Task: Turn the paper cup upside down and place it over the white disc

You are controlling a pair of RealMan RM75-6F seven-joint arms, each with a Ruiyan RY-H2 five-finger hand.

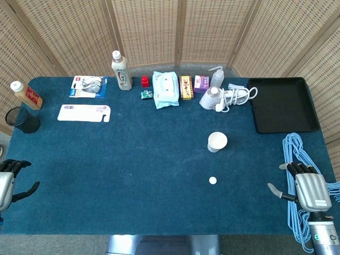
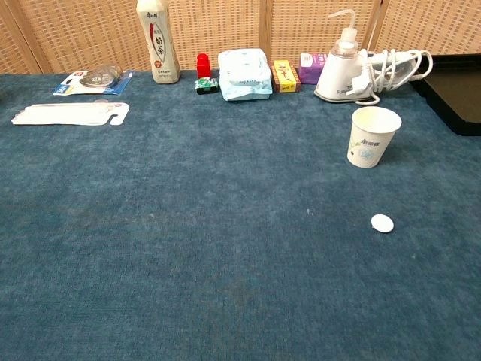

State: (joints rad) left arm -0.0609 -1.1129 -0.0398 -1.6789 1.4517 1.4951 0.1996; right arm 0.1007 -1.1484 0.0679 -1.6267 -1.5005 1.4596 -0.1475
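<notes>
Paper cup stands upright, mouth up, near white disc; each robot hand empty, fingers apart.

I am seeing a blue cloth table carrying a black tray at its far right, with a coiled blue cable lying below it. Along the back edge are sitting a tall white bottle, a wipes pack and a white hair dryer. A black mesh cup is standing far left.

The paper cup stands upright behind the disc, apart, with the tray to its right.
</notes>
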